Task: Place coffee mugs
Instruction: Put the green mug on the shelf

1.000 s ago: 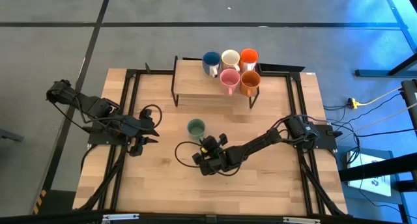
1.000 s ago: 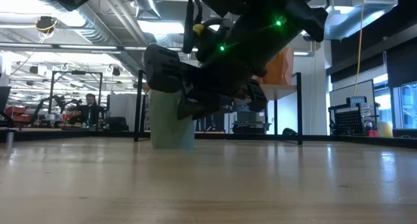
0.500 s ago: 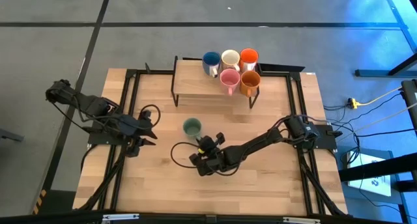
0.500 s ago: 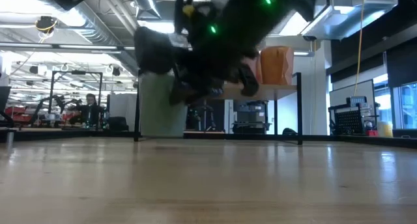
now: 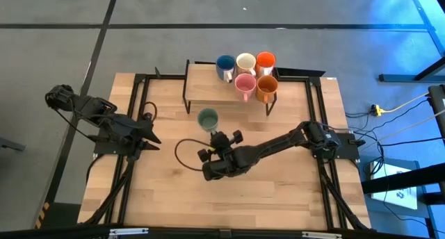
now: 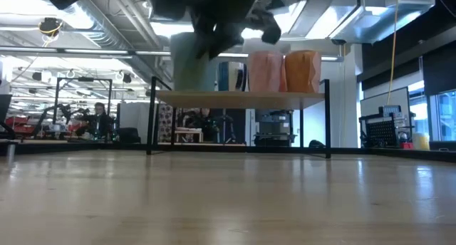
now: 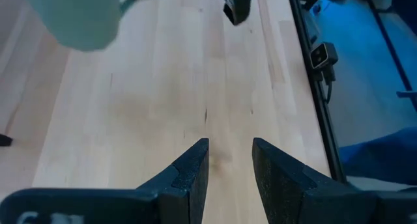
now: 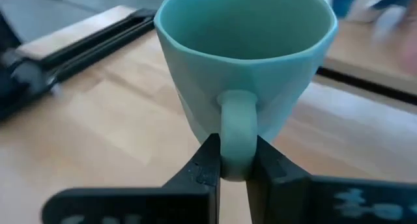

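Now | green mug [image 8: 244,61] – handle clamped in right pincer [image 8: 232,164] – airborne

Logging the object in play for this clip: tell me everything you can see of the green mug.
The green mug is a small, pale green, smooth, glazed-looking cup with one loop handle and an empty inside. It is upright, mouth up, and lifted off the wooden table, in front of the raised shelf where five other mugs stand. The right gripper holds it, its fingers pinching the handle from both sides. Nothing else touches it.
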